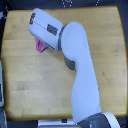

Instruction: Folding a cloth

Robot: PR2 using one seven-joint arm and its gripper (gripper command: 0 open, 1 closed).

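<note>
**Pink cloth almost hidden beneath the arm's end**

The table [22,80] filled nearly the whole exterior view, a pale wooden butcher-block top with rounded corners and faint plank seams running across it. At the view's far left edge a grey-and-white object [1,92] showed only as a sliver, too cropped to identify.

Toward the upper left of the table lay the cloth [39,46], of which only a small bright pink wedge could be seen, poking out from under the arm's boxy end. The visible piece was narrow and slanted, its tip pointing down and toward the view's left; the true long axis of the sheet could not be judged, since the rest was covered. It looked thin and unpatterned.

Above it sat the hand [41,27], a white, blocky housing with dark slots, directly over the cloth. Its fingers were not visible from this angle, so whether it was open, closed or gripping the cloth could not be told.

The arm [80,65] ran from there down to the lower right, smooth, white and rounded, with a grey joint band
</note>
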